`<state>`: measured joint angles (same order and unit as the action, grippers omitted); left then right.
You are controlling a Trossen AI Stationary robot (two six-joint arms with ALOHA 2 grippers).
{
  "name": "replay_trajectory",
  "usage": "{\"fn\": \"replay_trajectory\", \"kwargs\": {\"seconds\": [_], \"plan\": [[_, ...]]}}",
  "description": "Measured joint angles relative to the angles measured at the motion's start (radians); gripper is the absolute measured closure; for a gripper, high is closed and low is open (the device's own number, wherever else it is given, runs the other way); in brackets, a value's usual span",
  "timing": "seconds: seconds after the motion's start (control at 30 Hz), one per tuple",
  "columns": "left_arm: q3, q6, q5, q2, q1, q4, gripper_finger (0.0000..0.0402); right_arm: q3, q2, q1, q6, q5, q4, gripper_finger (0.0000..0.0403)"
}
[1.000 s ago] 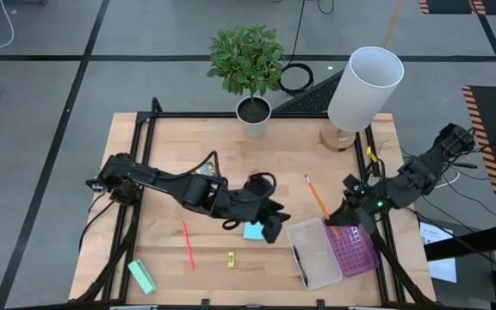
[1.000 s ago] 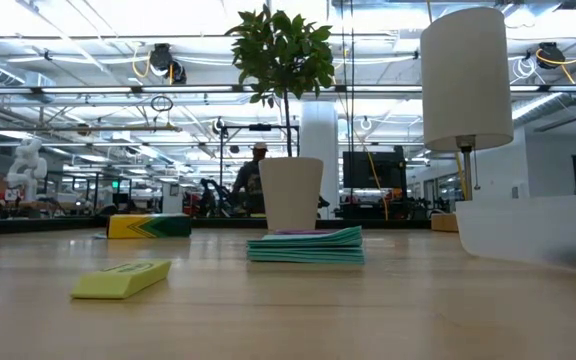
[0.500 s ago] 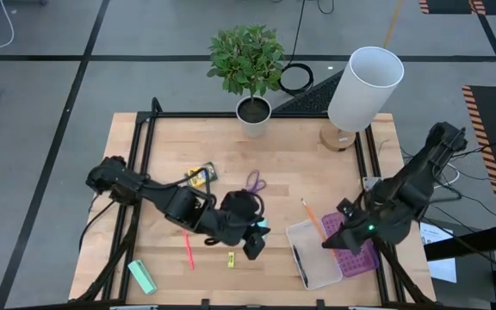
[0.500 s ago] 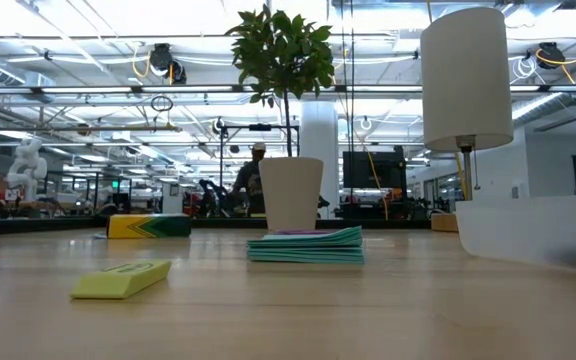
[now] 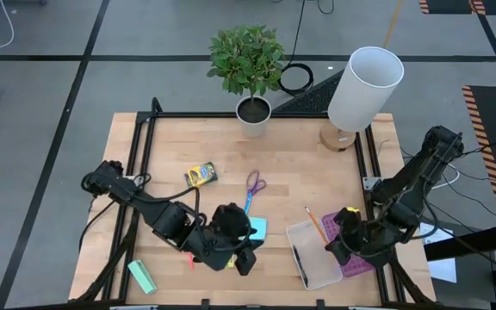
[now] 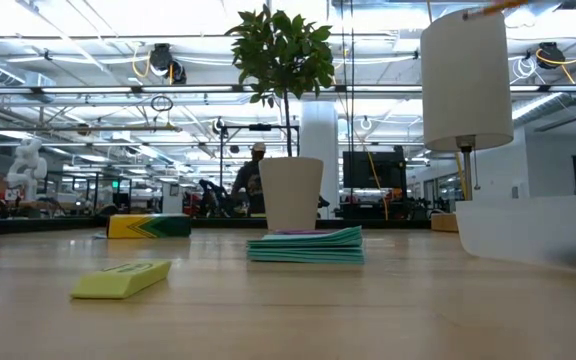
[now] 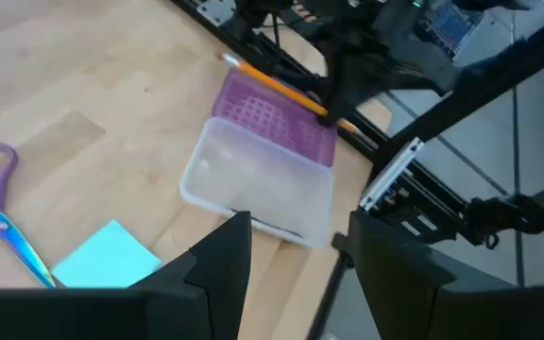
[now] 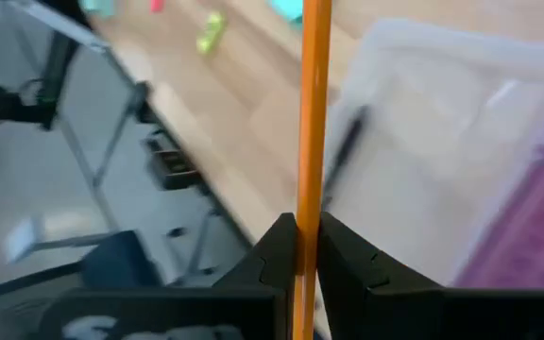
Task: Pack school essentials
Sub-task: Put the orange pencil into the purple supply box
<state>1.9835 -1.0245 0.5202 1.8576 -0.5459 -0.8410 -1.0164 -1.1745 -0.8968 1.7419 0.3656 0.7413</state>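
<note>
My right gripper (image 5: 332, 238) is shut on the orange pencil (image 5: 314, 222) above the clear container (image 5: 313, 256), which has a black pen (image 5: 299, 261) in it and a purple lid (image 5: 357, 260) beside it. My left gripper (image 5: 246, 258) hangs open near the table's front edge, nothing between its fingers. The light-blue sticky pad (image 5: 257, 228), purple-handled scissors (image 5: 252, 184) and crayon box (image 5: 201, 175) lie flat on the table. The small yellow piece (image 6: 120, 278) lies flat too. The red pencil (image 5: 188, 260) is mostly hidden under the left arm. My right gripper pinches the orange pencil's shaft (image 8: 310, 203) between its two fingers, nearer one end of it. The longer part (image 7: 272, 83) sticks out ahead of the fingers toward the table's middle. The pencil is lifted clear above the container.
A potted plant (image 5: 248, 65) and a white lamp (image 5: 364, 86) stand at the far edge. A mint-green block (image 5: 142, 276) lies at the near left corner. Bare wood lies between the crayon box and the left edge.
My right gripper has gone toward the near edge with the orange pencil, which has come down over the container. My left gripper has drawn back from above the sticky pad toward the near edge and the left, uncovering the pad and scissors.
</note>
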Motion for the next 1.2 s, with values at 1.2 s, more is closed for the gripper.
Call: {"fn": "replay_trajectory", "kwargs": {"seconds": [1.2], "plan": [[0.000, -0.014, 0.065, 0.000, -0.033, 0.009, 0.0220, 0.314, -0.107, -0.018, 0.206, -0.081, -0.494, 0.0381]]}}
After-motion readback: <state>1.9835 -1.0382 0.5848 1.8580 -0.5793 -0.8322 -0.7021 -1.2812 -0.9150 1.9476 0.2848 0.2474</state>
